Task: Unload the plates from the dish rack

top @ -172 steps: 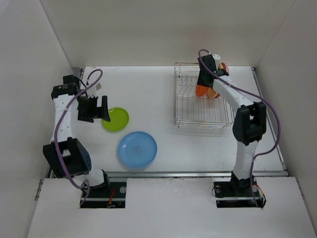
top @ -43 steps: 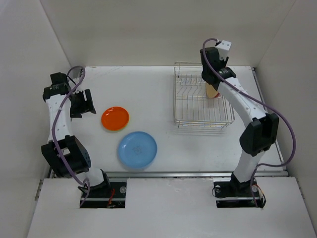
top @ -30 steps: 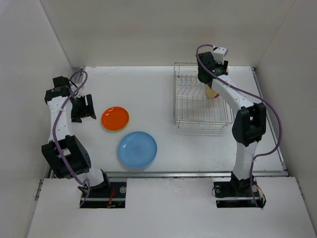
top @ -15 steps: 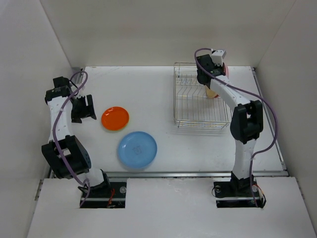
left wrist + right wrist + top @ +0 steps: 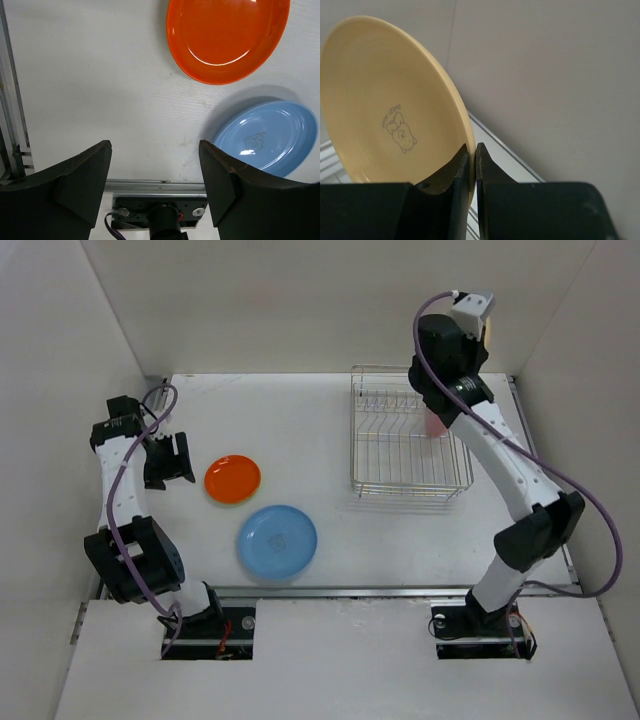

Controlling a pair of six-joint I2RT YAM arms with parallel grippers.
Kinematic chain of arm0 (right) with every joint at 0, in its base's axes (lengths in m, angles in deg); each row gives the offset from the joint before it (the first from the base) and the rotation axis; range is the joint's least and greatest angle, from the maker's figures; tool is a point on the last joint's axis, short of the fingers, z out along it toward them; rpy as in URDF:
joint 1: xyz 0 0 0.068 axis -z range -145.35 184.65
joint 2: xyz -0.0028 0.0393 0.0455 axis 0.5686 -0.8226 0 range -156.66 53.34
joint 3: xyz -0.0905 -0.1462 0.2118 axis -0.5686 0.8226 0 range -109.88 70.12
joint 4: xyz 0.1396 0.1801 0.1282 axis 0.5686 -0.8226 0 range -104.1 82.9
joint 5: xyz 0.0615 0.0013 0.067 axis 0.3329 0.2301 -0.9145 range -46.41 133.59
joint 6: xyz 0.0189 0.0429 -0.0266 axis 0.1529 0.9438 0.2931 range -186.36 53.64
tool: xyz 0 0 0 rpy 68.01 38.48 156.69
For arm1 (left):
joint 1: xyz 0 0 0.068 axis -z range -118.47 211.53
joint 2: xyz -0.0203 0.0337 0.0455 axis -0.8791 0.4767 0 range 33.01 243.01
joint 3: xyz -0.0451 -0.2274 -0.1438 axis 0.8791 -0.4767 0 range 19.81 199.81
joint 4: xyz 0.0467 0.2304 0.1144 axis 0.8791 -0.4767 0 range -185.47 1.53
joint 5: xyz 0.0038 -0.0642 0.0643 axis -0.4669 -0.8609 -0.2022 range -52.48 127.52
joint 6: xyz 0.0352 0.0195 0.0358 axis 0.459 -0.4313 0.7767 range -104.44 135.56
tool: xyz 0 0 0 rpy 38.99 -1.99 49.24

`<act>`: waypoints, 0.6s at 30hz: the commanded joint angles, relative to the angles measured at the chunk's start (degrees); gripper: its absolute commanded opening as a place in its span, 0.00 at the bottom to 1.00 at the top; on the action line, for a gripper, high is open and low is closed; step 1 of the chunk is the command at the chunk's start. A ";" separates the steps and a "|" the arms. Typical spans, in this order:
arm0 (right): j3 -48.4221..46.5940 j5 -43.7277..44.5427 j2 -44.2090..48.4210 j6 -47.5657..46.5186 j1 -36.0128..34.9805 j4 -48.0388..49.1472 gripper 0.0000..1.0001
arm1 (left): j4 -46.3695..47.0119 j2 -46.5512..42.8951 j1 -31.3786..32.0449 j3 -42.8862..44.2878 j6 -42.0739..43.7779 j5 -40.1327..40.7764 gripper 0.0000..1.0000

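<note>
The pale yellow plate is pinched by its rim in the right gripper, above the far right corner of the dish rack; its cartoon print shows only in the wrist view. The orange plate and blue plate lie well left of the rack, near the partly open left gripper. Half a second ago the right gripper was down at the rack.

The orange plate is gleaming glossy; the blue plate is showing a faint line drawing; the pale yellow plate is bearing a small brown cartoon print.
</note>
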 commanded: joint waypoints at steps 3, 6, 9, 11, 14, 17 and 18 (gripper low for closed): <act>-1.12 8.54 6.62 -8.37 -7.25 8.41 0.00 | -3.38 -4.54 0.06 2.86 1.64 -0.52 0.68; 4.50 0.65 10.30 -8.37 -16.03 7.64 0.00 | -3.39 -7.70 -0.47 5.33 2.26 4.03 0.68; 6.36 -9.63 10.32 -3.03 -24.65 0.80 0.00 | 0.46 -12.88 -0.47 4.72 4.27 12.64 0.79; 5.41 -24.31 8.39 6.98 -26.85 -9.22 0.00 | 2.32 -16.39 -0.47 2.97 5.94 17.64 0.88; 9.94 -45.36 7.86 10.62 -26.86 -7.51 0.00 | 3.56 -17.11 -0.47 2.34 6.48 22.75 0.92; 18.30 -67.88 6.99 11.31 -26.86 0.31 0.00 | 3.56 -16.50 -0.47 2.34 6.48 25.49 0.95; 19.62 -71.93 6.28 12.19 -26.86 1.63 0.00 | 4.08 -16.50 -0.47 1.73 6.48 26.02 0.95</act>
